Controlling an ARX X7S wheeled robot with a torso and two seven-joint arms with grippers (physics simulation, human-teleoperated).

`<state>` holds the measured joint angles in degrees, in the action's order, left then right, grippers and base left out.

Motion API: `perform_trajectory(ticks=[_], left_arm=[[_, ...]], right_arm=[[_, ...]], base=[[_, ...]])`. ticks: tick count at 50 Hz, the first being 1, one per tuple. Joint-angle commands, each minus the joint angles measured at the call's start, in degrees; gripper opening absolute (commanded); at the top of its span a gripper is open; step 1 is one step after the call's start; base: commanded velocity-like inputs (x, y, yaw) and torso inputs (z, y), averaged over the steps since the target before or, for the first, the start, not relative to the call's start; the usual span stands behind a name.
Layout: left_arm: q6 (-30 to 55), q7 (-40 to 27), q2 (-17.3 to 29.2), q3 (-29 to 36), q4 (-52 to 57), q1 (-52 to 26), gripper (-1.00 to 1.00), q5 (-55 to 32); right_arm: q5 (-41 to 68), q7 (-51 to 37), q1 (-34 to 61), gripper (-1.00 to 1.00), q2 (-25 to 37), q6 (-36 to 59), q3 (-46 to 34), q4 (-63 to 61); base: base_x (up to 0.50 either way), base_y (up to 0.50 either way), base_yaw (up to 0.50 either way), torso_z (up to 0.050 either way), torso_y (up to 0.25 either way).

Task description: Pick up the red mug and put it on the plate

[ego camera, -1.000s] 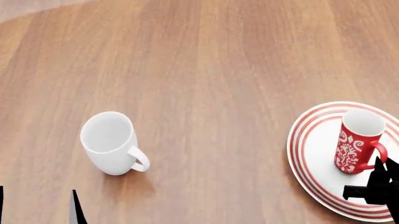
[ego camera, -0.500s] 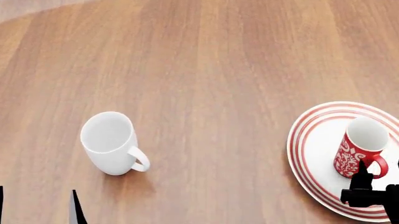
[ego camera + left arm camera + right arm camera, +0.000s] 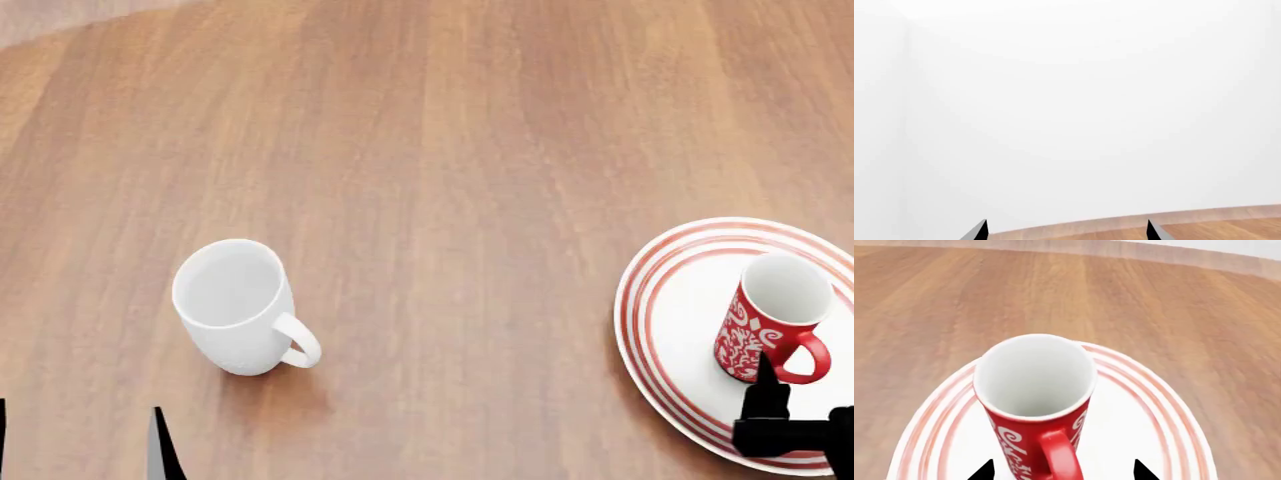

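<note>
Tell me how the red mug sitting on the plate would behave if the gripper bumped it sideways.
The red mug looks tall and narrow, so a nudge near its rim would probably tip it rather than slide it. It looks like rigid glazed ceramic on a smooth plate, so a low push might make it skid. If toppled, its handle would likely stop it rolling far.

head: up high, looking down on table (image 3: 441, 150)
left wrist: low, faces wall, table edge only
right wrist: close on mug (image 3: 1034, 400), also in head view
</note>
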<state>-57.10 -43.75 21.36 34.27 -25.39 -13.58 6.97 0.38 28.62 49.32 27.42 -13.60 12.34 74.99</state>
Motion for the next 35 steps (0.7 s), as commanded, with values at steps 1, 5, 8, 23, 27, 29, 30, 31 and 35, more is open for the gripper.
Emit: perform_trajectory(ticks=[1, 5, 8, 23, 27, 29, 30, 31, 35], left_arm=[[-0.4, -0.6, 0.1, 0.2, -0.2, -0.2, 1.0, 0.4], [-0.5, -0.6, 0.2, 0.4, -0.3, -0.3, 1.0, 0.2], [-0.5, -0.8, 0.2, 0.5, -0.3, -0.3, 1.0, 0.3], [-0.7, -1.3, 0.4, 1.1, -0.4, -0.6, 1.0, 0.1], [-0.8, -1.5, 0.5, 1.3, -0.4, -0.6, 1.0, 0.1], [-0.8, -1.6, 0.5, 1.4, -0.4, -0.6, 1.0, 0.1], [-0.8, -1.6, 0.5, 1.4, -0.4, -0.7, 1.0, 0.1], [-0.8, -1.7, 0.6, 1.4, -0.4, -0.7, 1.0, 0.1], [-0.9, -1.9, 0.6, 1.6, -0.5, -0.8, 1.0, 0.2]], right_arm=[[0.4, 3.8, -0.1, 1.0, 1.0, -3.4, 0.6, 0.0], [0.3, 4.7, -0.1, 1.0, 1.3, -4.7, 0.6, 0.0], [0.3, 6.0, 0.1, 1.0, 1.5, -6.2, 0.5, -0.1], [7.0, 7.7, -15.0, 1.0, 0.5, 13.8, 5.7, -41.0], [8.3, 7.7, -17.6, 1.0, 0.5, 16.2, 6.7, -47.5], [8.8, 7.4, -18.4, 1.0, 0.4, 17.3, 7.3, -50.1], [9.1, 7.3, -18.7, 1.0, 0.4, 18.2, 7.5, -51.3], [9.3, 7.2, -19.1, 1.0, 0.4, 18.9, 7.7, -52.5], [10.5, 6.8, -21.2, 1.0, 0.3, 21.4, 8.7, -58.6]], base=[[0.0, 0.0, 0.0, 0.0, 0.0], [0.0, 0.0, 0.0, 0.0, 0.0], [0.0, 0.0, 0.0, 0.0, 0.0], [0.0, 0.0, 0.0, 0.0, 0.0], [0.0, 0.0, 0.0, 0.0, 0.0], [0.0, 0.0, 0.0, 0.0, 0.0], [0.0, 0.0, 0.0, 0.0, 0.0], [0.0, 0.0, 0.0, 0.0, 0.0], [0.0, 0.0, 0.0, 0.0, 0.0]])
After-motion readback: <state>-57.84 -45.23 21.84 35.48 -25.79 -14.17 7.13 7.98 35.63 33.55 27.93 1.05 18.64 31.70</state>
